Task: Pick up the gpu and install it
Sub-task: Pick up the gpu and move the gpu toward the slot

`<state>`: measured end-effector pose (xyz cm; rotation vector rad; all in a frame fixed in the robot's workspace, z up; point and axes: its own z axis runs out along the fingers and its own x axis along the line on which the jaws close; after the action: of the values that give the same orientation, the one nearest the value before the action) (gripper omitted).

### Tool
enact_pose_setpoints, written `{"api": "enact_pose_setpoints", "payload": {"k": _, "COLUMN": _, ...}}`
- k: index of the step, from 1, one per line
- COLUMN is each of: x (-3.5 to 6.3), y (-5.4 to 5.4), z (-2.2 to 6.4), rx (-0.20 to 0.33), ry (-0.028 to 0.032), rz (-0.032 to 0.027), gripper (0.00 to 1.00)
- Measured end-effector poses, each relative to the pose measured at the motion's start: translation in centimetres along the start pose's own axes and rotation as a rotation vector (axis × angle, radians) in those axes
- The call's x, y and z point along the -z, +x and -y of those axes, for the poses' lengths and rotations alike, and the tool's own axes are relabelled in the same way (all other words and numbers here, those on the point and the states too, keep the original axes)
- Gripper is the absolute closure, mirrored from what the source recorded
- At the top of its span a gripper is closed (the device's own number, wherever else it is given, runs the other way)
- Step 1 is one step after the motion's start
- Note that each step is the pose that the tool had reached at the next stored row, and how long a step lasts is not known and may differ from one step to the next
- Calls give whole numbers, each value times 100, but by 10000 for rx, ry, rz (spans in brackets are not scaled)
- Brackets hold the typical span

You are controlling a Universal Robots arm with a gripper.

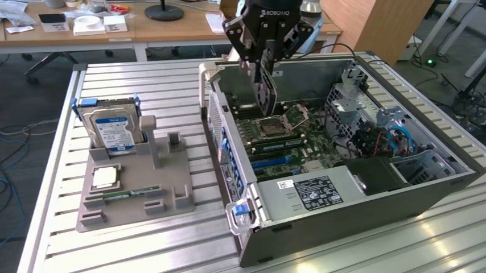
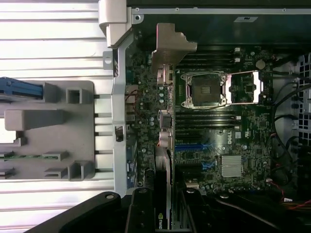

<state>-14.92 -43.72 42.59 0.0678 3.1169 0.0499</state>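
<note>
Holding the gpu (image 1: 267,99) aloft, not yet seated | exterior view: your gripper (image 1: 263,77) pinches it on edge above the motherboard (image 1: 315,145) | wrist view: its bracket (image 2: 171,46) hangs beside the CPU socket (image 2: 204,90) | next, I judge, you need its edge lined up over a blue slot (image 2: 193,145).

Place: robotics lab set up within an office space.
Tabletop (image 1: 144,85): ribbed aluminium profile, bench-style.
Rig: pincer (image 1: 267,108) clamped on gpu (image 2: 164,165) over opened computer case (image 1: 357,222).
Fixture (image 1: 125,217): grey moulded holder, computer parts slotted in.
Background: wooden desks (image 1: 152,28), chair base (image 1: 53,60), loose floor cables (image 1: 9,136).
</note>
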Motion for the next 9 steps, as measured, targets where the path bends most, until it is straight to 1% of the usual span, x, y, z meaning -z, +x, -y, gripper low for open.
{"api": "enact_pose_setpoints", "payload": {"k": 9, "x": -4, "y": -157, "z": -10, "rx": 0, "ry": 0, "rz": 0, "gripper": 74}}
